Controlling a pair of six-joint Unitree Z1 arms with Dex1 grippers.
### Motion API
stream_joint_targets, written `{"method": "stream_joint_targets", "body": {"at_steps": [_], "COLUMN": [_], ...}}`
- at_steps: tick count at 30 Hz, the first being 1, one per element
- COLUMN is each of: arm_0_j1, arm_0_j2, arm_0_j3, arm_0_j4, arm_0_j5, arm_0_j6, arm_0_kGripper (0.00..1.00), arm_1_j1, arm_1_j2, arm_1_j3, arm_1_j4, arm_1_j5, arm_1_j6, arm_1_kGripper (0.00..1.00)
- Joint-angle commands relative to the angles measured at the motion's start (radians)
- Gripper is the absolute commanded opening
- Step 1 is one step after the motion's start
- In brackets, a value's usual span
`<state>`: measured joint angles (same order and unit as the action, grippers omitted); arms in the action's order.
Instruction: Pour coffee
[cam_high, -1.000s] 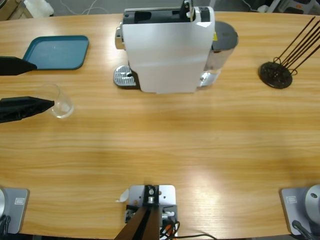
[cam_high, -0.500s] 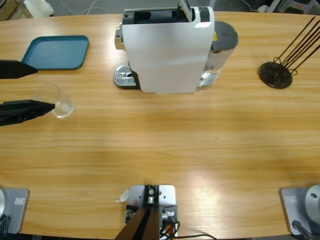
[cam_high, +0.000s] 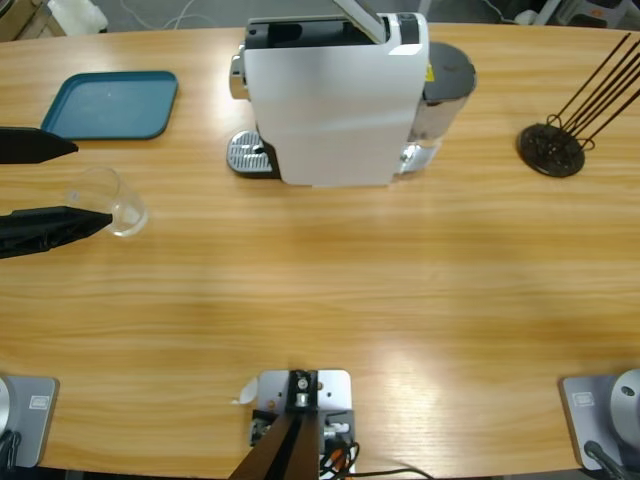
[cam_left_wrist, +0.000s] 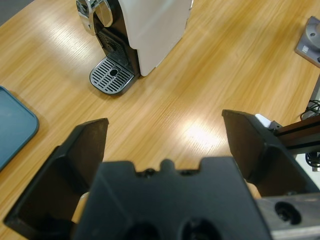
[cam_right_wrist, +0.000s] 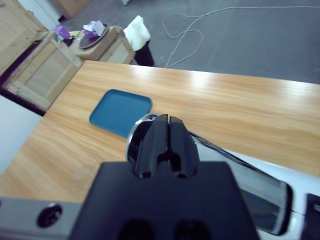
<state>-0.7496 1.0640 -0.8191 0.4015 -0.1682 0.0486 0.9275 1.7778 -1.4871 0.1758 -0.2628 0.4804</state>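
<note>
Reaching in from the table's edge, the left gripper (cam_high: 60, 180) has its two black jaws spread wide, both high above the table, and it holds nothing yet. The cup stands upright on the wooden table (cam_high: 330, 300), well apart from the coffee machine (cam_high: 335, 95), on the side where the machine's drip grille (cam_high: 247, 155) sticks out. Both jaw tips are well above the cup. The blue tray (cam_high: 112, 103) lies near the cup, further toward the far edge of the table.

The right gripper (cam_right_wrist: 161, 137) has its jaws pressed together with nothing between them. It is over the top of the coffee machine, by the lifted lever (cam_high: 362, 14).

I judge that the step in hand is the closing of the machine's lever, so the task is in its early part. The next move calls for closing the jaws gently on the cup's wall, because thin smooth glass may slip or tip. After this the cup must go onto the drip grille, under the spout.
</note>
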Motion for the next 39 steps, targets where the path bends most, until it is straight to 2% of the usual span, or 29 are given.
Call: {"method": "stream_joint_targets", "body": {"at_steps": [1, 15, 21, 39], "arm_0_j1": [0.028, 0.049, 0.062, 0.072], "arm_0_j2": [-0.028, -0.027, -0.027, -0.018], "arm_0_j3": [0.034, 0.038, 0.038, 0.038], "arm_0_j4": [-0.012, -0.012, -0.012, -0.012], "arm_0_j5": [0.027, 0.029, 0.029, 0.029], "arm_0_j6": [-0.013, -0.012, -0.012, -0.012], "arm_0_kGripper": [0.991, 0.991, 0.991, 0.991], "arm_1_j1": [0.042, 0.017, -0.03, -0.032], "arm_1_j2": [0.149, 0.21, 0.241, 0.326], "arm_1_j3": [0.129, 0.22, 0.226, 0.273], "arm_1_j4": [-0.066, -0.126, -0.127, -0.09], "arm_1_j5": [0.071, 0.113, 0.144, 0.213], "arm_1_j6": [0.032, 0.049, 0.055, 0.112], "arm_1_kGripper": [0.0, 0.0, 0.0, 0.0]}}
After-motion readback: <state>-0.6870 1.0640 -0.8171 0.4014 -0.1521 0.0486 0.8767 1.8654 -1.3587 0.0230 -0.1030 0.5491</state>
